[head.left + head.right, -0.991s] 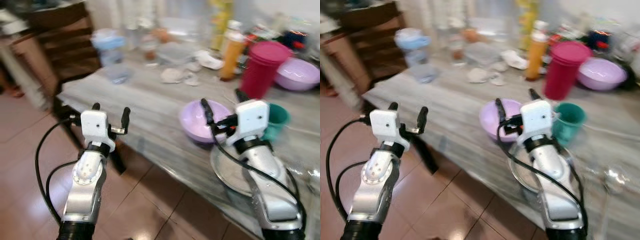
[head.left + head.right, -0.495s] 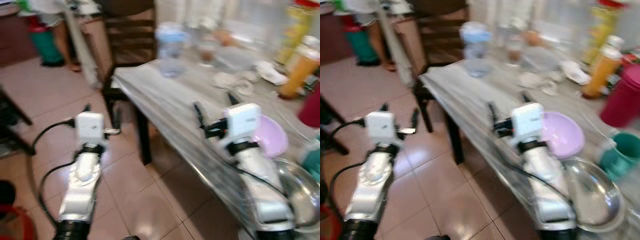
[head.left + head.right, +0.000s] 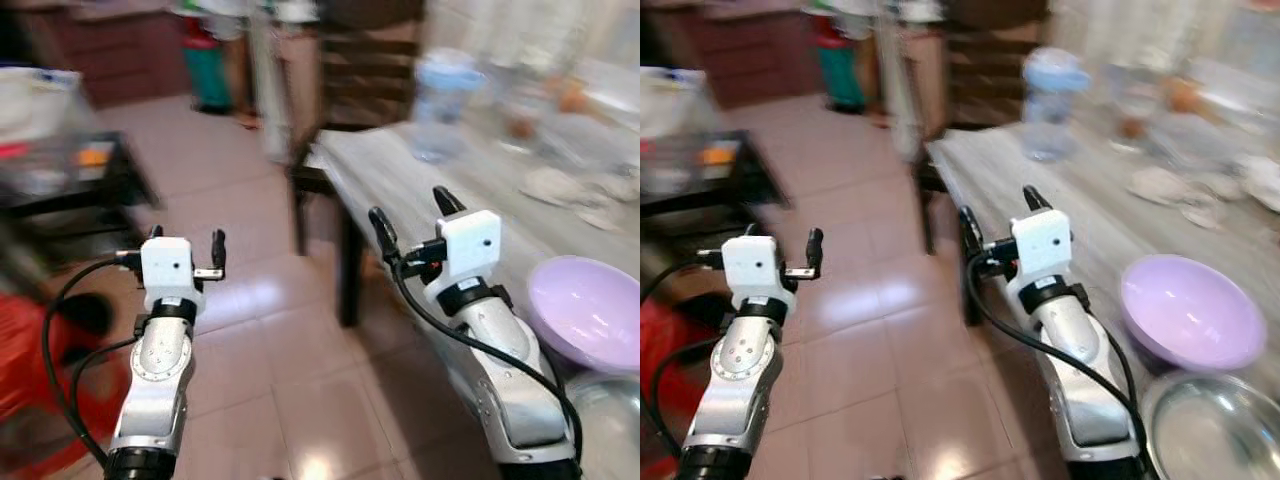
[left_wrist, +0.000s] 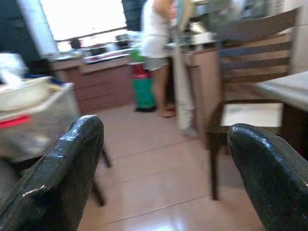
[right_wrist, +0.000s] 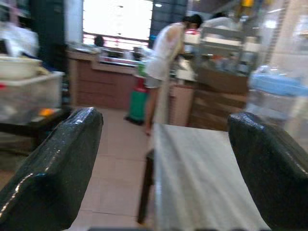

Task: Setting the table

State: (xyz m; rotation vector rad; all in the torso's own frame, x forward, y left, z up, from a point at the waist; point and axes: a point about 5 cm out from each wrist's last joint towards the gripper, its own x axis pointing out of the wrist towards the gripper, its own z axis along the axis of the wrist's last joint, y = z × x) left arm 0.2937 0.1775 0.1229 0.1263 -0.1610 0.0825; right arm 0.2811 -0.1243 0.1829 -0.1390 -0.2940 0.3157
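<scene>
A grey wood-grain table (image 3: 400, 170) runs along the right. On it sit a lilac bowl (image 3: 585, 310) and, nearer me, a shiny metal dish (image 3: 1210, 430). My right gripper (image 3: 408, 207) is open and empty, raised over the table's near edge to the left of the lilac bowl. Out over the tiled floor, my left gripper (image 3: 187, 237) is also open and holds nothing. The right wrist view looks along the tabletop (image 5: 192, 173) between the two black fingers (image 5: 53, 168).
A blue-lidded jar (image 3: 440, 85) and blurred dishes stand at the table's far end, with a wooden chair (image 3: 370, 60) behind. A person (image 5: 161, 53) stands by a green bin (image 4: 143, 91) at a far counter. A low dark stand (image 3: 60, 170) and something red (image 3: 30, 370) are on the left.
The whole scene has shifted right in the picture, so the camera turned: the red tumbler, orange bottle and teal cup have left the frame. Both grippers stay open but have moved and turned a little.
</scene>
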